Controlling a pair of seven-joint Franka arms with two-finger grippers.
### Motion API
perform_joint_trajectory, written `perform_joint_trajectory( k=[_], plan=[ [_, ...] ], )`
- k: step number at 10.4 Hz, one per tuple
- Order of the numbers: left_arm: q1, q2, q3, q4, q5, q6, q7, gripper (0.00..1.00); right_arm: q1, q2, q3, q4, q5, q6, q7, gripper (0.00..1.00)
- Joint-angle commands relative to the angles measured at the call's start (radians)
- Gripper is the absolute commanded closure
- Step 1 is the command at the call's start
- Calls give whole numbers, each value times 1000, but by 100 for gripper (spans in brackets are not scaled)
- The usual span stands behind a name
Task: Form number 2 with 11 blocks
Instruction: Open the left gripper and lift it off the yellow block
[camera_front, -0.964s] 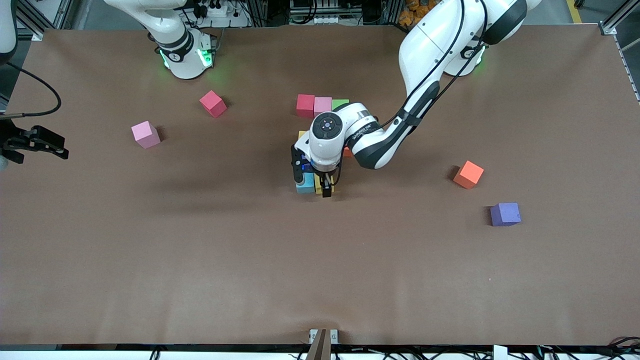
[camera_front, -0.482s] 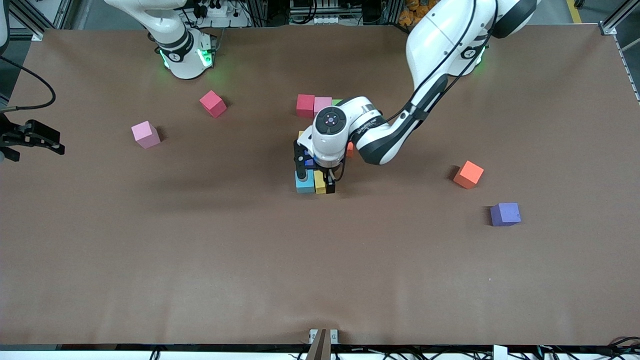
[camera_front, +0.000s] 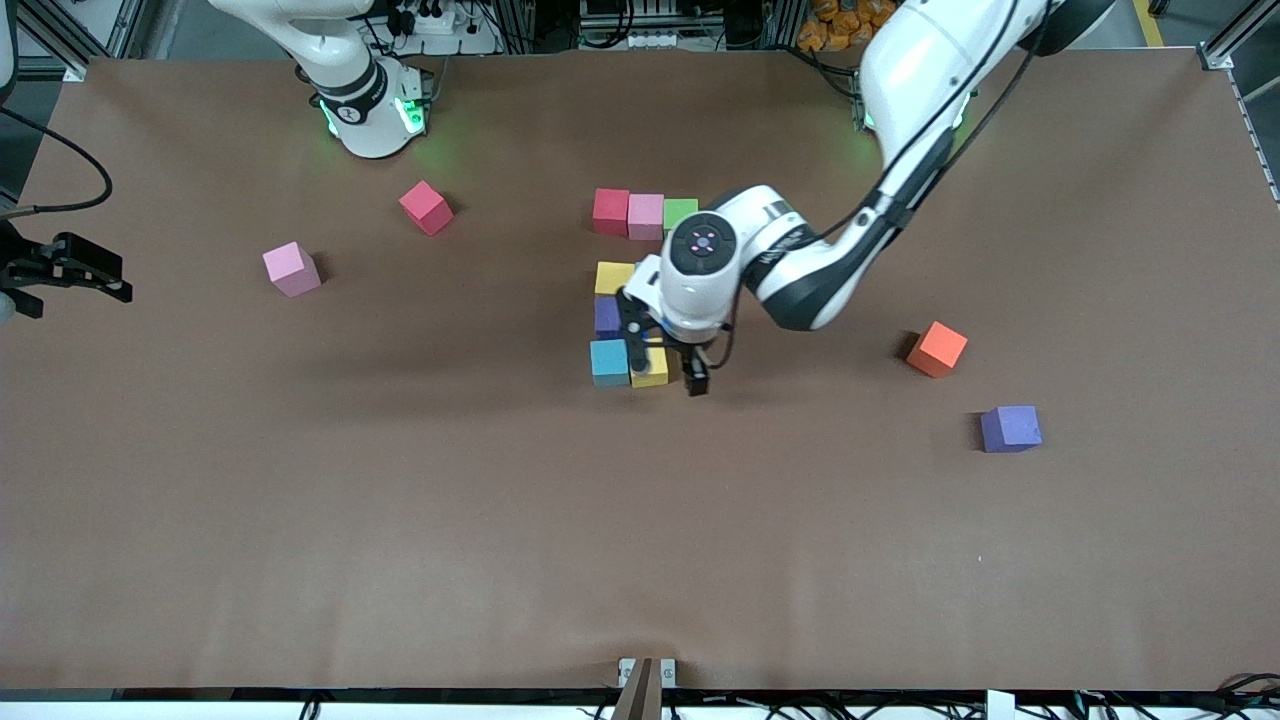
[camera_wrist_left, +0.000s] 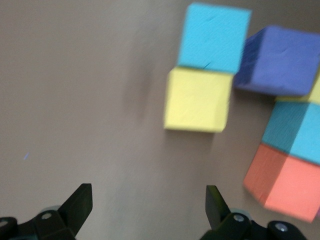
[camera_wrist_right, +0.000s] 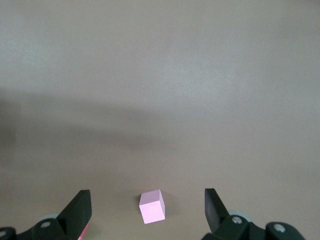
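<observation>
1. Digit almost built at table centre: top row red (camera_front: 611, 211), pink (camera_front: 646, 216), green (camera_front: 681, 213); below, yellow (camera_front: 614, 277), purple (camera_front: 607, 316), then blue (camera_front: 609, 362) + yellow (camera_front: 650, 368) in the row nearest the front camera.
2. Loose blocks: pink (camera_front: 291, 269) and red (camera_front: 426, 207) toward the right arm's end, orange (camera_front: 937, 348) and purple (camera_front: 1010, 428) toward the left arm's end.
3. Left gripper (camera_front: 667, 372) over the nearest row, fingers apart, empty.
4. Right gripper (camera_front: 70, 272) waits at table edge, fingers apart, empty.
5. Left wrist view shows an orange block (camera_wrist_left: 282, 182) and a second blue one (camera_wrist_left: 295, 131) that the arm hides from the front.
</observation>
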Motion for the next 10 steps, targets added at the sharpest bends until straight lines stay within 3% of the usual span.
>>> perform_joint_trajectory(
  k=[1,3,6,10],
  plan=[
    [93,-91,-14,-33,-22,-106,-78,0,-27,-28,6,-18,19,-14,-33,0],
    [116,-166,-8,-29,-19,-238,-225,0,-52,-28,6,-17,69,-8,-21,0],
    [132,-228,-8,-18,-7,-355,-539,0,-63,-41,6,-17,77,-15,16,0],
    [263,-343,-15,-27,15,-409,-591,0,-52,-55,15,-19,74,-25,249,0]
  ],
)
